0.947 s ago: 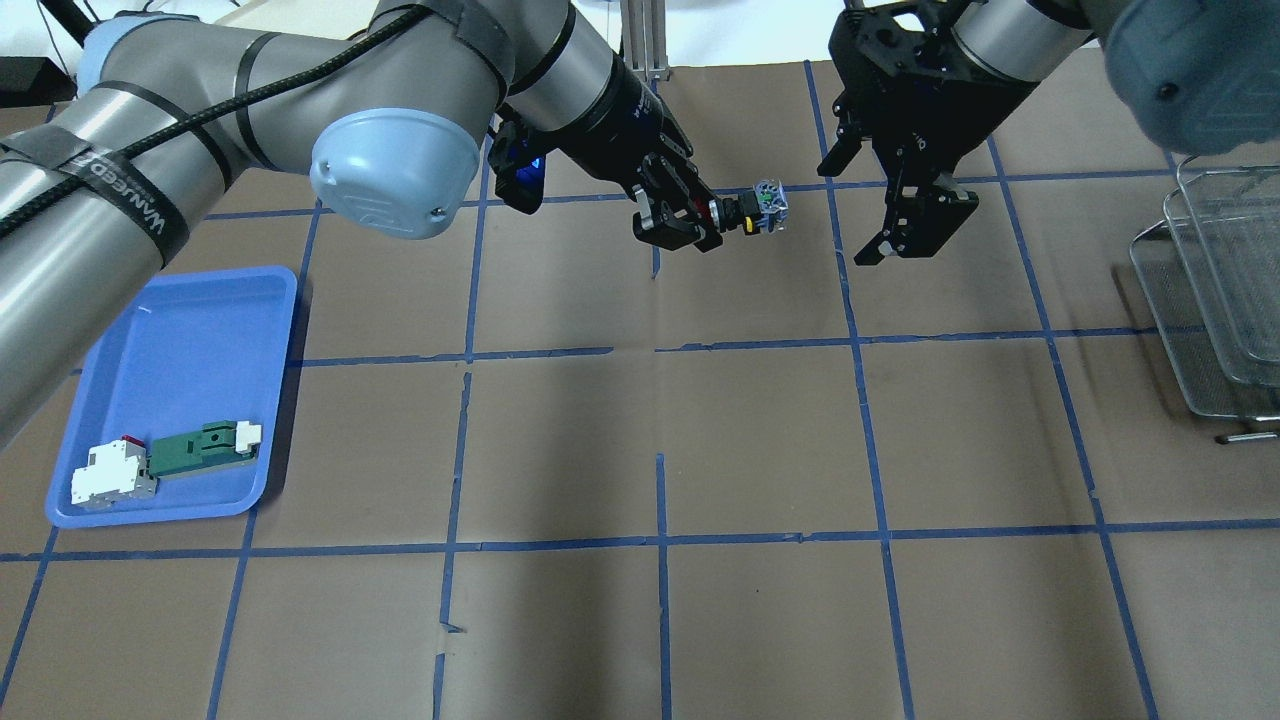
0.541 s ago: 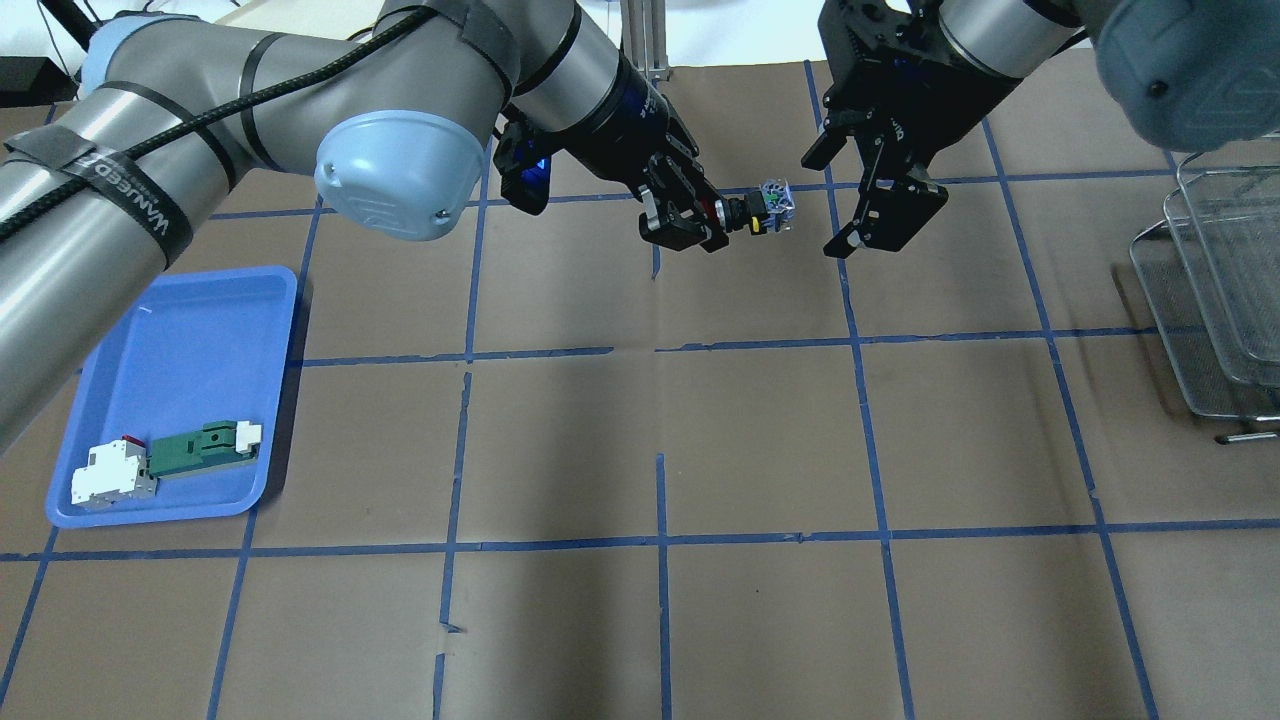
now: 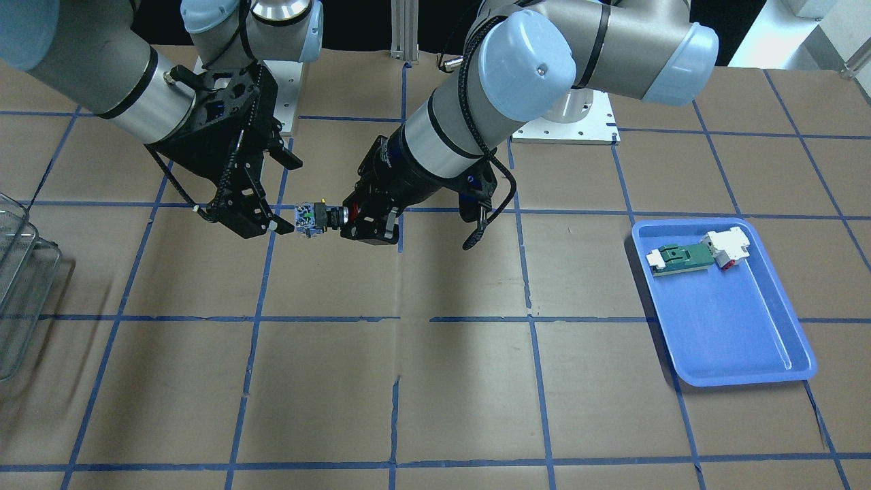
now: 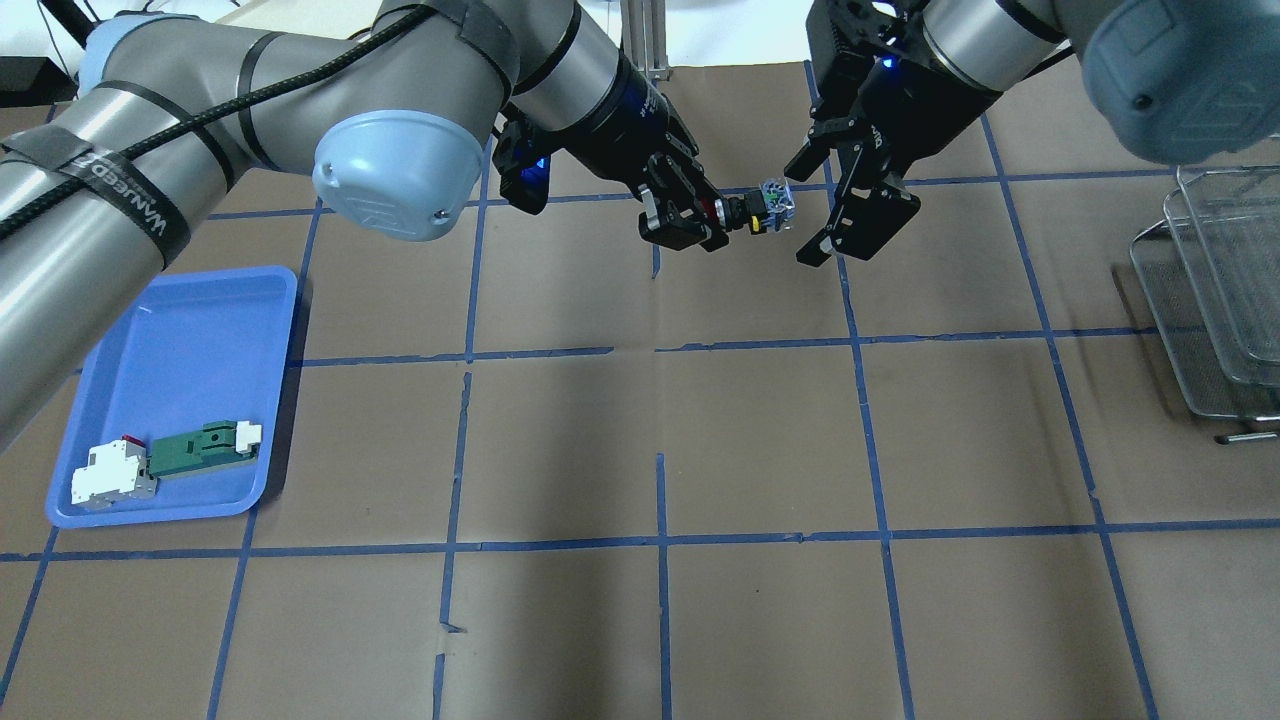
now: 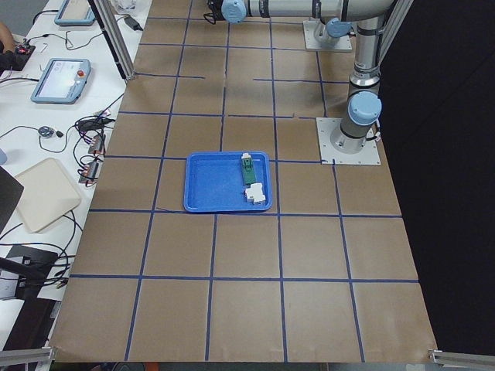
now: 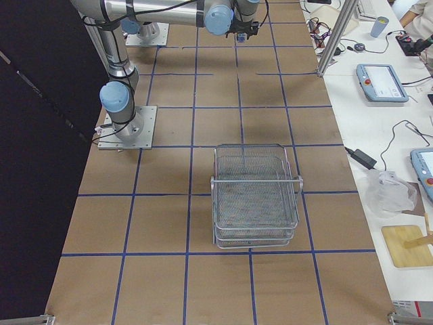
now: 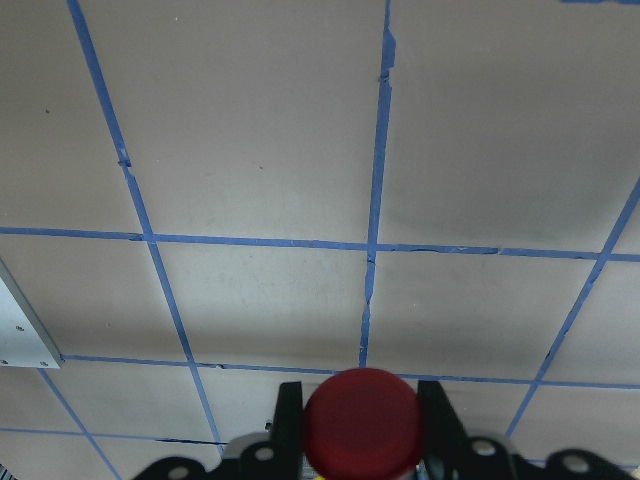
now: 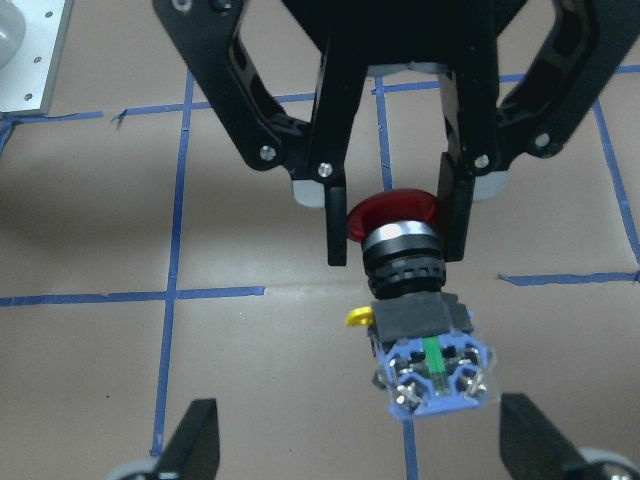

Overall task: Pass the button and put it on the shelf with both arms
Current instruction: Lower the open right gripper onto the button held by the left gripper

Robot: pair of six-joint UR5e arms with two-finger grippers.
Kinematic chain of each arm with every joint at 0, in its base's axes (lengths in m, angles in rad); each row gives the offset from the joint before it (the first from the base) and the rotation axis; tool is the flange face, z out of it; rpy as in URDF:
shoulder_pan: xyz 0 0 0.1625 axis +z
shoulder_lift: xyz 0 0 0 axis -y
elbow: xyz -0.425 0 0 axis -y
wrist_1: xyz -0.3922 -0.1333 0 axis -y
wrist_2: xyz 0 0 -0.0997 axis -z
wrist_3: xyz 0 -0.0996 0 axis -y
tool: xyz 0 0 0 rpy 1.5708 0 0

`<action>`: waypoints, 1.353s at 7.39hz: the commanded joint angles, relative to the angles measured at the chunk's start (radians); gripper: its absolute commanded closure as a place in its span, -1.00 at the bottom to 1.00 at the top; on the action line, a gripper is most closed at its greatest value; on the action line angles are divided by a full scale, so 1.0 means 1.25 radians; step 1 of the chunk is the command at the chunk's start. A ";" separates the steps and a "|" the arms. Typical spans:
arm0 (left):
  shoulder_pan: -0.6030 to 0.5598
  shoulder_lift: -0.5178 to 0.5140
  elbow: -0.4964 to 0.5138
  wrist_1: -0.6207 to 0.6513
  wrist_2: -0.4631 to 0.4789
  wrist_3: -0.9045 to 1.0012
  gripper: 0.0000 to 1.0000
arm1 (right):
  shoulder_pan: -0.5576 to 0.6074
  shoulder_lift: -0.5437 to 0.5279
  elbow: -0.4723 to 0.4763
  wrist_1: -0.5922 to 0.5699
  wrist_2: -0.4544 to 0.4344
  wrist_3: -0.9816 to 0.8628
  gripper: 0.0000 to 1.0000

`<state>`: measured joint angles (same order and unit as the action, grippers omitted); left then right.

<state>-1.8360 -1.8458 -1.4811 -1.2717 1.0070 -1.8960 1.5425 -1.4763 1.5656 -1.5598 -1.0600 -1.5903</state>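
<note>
Above the brown paper-covered counter, the silver-grey left robot arm, jaws clamped on its cap, holds the red-capped black push-button switch level, terminal end pointing into the mouth of the right arm's spread jaws.

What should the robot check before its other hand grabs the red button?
1. Left gripper shut on the button's red cap: ok.
2. Right gripper open wide: ok.
3. Button's blue-white end faces the right gripper: ok.
4. Right fingers on either side of the button: not ok, they look just short of it.
5. Shelf standing upright: ok.
</note>
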 commanded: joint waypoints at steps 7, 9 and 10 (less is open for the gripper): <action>0.000 0.009 0.001 0.000 -0.002 0.000 1.00 | 0.018 0.030 0.008 -0.060 0.044 0.061 -1.00; 0.000 0.010 -0.001 0.000 -0.001 -0.001 1.00 | 0.032 0.037 0.004 -0.075 0.044 0.062 -0.96; 0.000 0.011 -0.001 0.000 -0.003 -0.001 1.00 | 0.034 0.035 0.004 -0.075 0.045 0.061 -0.68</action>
<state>-1.8361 -1.8332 -1.4815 -1.2716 1.0052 -1.8973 1.5777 -1.4323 1.5716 -1.6499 -1.0041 -1.5136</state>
